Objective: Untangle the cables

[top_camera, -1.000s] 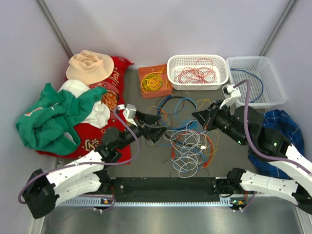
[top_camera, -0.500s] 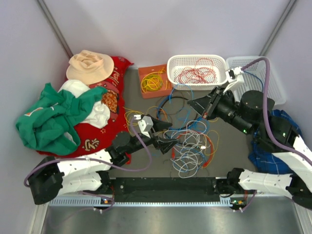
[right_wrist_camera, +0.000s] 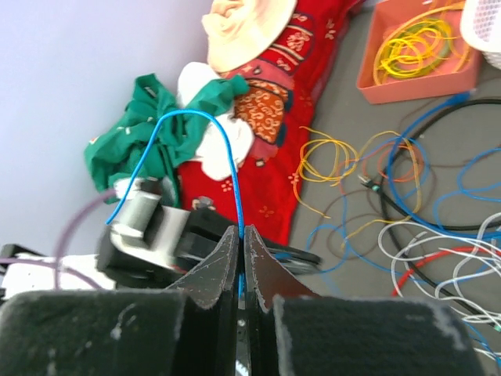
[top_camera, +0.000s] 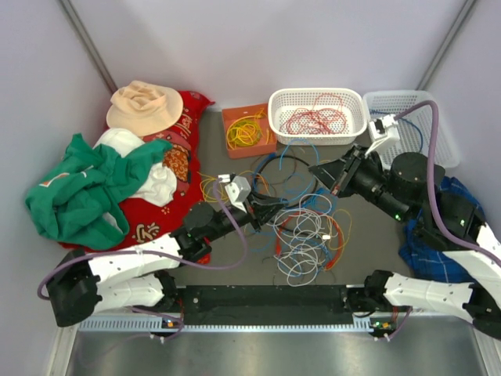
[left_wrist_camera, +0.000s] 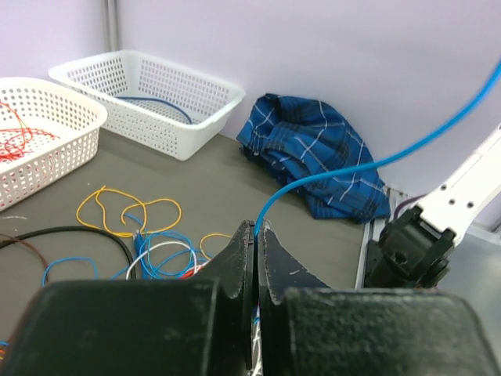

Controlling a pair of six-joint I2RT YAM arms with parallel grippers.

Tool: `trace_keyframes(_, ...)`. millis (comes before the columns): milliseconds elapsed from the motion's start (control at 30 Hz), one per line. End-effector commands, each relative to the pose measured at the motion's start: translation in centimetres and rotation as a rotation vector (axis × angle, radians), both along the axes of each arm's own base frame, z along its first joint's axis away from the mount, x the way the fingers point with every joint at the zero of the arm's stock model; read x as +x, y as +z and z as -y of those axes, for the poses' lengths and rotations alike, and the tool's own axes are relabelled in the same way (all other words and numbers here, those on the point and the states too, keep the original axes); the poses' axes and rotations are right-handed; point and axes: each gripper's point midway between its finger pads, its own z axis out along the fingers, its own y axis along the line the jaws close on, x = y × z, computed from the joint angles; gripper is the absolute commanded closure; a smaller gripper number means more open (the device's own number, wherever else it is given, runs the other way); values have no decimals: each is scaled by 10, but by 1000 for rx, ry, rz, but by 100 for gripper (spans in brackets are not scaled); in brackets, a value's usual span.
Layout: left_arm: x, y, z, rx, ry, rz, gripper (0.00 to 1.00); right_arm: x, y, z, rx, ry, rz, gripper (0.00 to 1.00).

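The cables lie in a loose tangle of blue, red, white, yellow and black wires on the grey table between my arms. My left gripper sits at the tangle's left edge, shut on a thin blue cable that rises from its tips up to the right. My right gripper hovers over the tangle's far right side. It is shut on the same kind of blue cable, which arches up over the left arm.
A white basket holding red cables and a second white basket with a blue one stand at the back. An orange tray holds yellow cables. Clothes and a hat lie left, a blue plaid cloth right.
My left gripper has moved in towards the tangle and closed on the blue cable. The right gripper has lifted a little higher, still shut on its blue cable.
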Motion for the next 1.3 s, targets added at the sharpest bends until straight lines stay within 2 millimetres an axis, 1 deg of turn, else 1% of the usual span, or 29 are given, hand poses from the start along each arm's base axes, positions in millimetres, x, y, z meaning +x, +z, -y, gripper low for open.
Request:
trace_keyframes(0, -4, 58, -11, -83, 16, -18, 100, 4, -4, 21, -31, -84, 34, 100)
trace_keyframes(33, -3, 57, -12, -62, 24, -30, 100, 7, -3, 26, -33, -109, 42, 100)
trace_keyframes(67, 0, 42, -14, 7, 49, -74, 100, 6, 4, 33, -27, -121, 68, 100)
trace_keyframes(133, 9, 31, -20, 63, 110, -99, 100, 6, 22, 46, -6, -157, 112, 100)
trace_keyframes(167, 24, 15, -31, 109, 212, -139, 100, 6, 29, 52, -16, -167, 142, 100)
trace_keyframes(200, 28, 0, -36, 136, 253, -163, 100, 3, 44, 60, -2, -178, 169, 100)
trace_keyframes(233, 31, -6, -43, 145, 287, -173, 100, 4, 51, 66, -6, -198, 184, 100)
trace_keyframes(267, 41, -15, -53, 153, 363, -191, 100, 1, 67, 75, 5, -209, 214, 100)
trace_keyframes(300, 43, -32, -59, 180, 396, -222, 100, 2, 70, 77, -8, -219, 223, 100)
trace_keyframes(367, 50, -42, -72, 185, 474, -255, 100, 0, 88, 88, -2, -235, 263, 100)
trace_keyframes(400, 52, -52, -78, 196, 509, -282, 100, 0, 92, 91, -2, -250, 272, 100)
trace_keyframes(467, 49, -46, -79, 171, 500, -280, 100, 0, 99, 96, -5, -261, 293, 100)
trace_keyframes(533, 46, -34, -78, 130, 473, -264, 100, 3, 97, 93, -18, -261, 292, 100)
trace_keyframes(633, 45, -14, -75, 93, 458, -245, 100, 5, 78, 74, -67, -204, 269, 100)
trace_keyframes(667, 45, 2, -73, 70, 451, -236, 100, 7, 67, 67, -87, -185, 253, 75)
trace_keyframes(700, 46, 8, -71, 67, 446, -234, 100, 5, 60, 57, -98, -144, 247, 63)
trace_keyframes(733, 44, 9, -66, 85, 426, -238, 100, 4, 55, 53, -100, -127, 243, 53)
trace_keyframes(767, 44, 25, -63, 68, 414, -230, 100, 7, 43, 46, -118, -115, 226, 38)
trace_keyframes(833, 45, 32, -56, 82, 396, -238, 100, 6, 32, 39, -125, -86, 213, 31)
trace_keyframes(867, 45, 44, -54, 73, 390, -246, 100, 6, 23, 35, -125, -78, 204, 30)
trace_keyframes(933, 47, 49, -47, 81, 382, -262, 100, 3, 13, 27, -120, -39, 206, 30)
trace_keyframes(967, 47, 61, -46, 62, 375, -271, 100, 3, 5, 22, -113, -24, 205, 30)
trace_keyframes(1033, 48, 68, -39, 53, 365, -286, 100, -2, -5, 11, -108, 34, 206, 32)
trace_keyframes(1067, 47, 80, -36, 31, 350, -296, 100, -3, -16, 2, -104, 68, 203, 32)
trace_keyframes(1100, 48, 80, -31, 35, 340, -310, 100, -4, -22, -3, -104, 88, 200, 33)
trace_keyframes(1133, 48, 94, -28, 1, 328, -330, 100, -3, -35, -8, -118, 104, 190, 35)
trace_keyframes(1200, 49, 93, -19, 3, 312, -372, 100, -5, -36, -17, -93, 133, 207, 36)
trace_keyframes(1233, 48, 101, -15, -28, 298, -405, 100, -4, -42, -20, -96, 143, 209, 37)
trace_keyframes(1267, 47, 101, -12, -36, 283, -424, 100, -5, -40, -22, -83, 149, 220, 38)
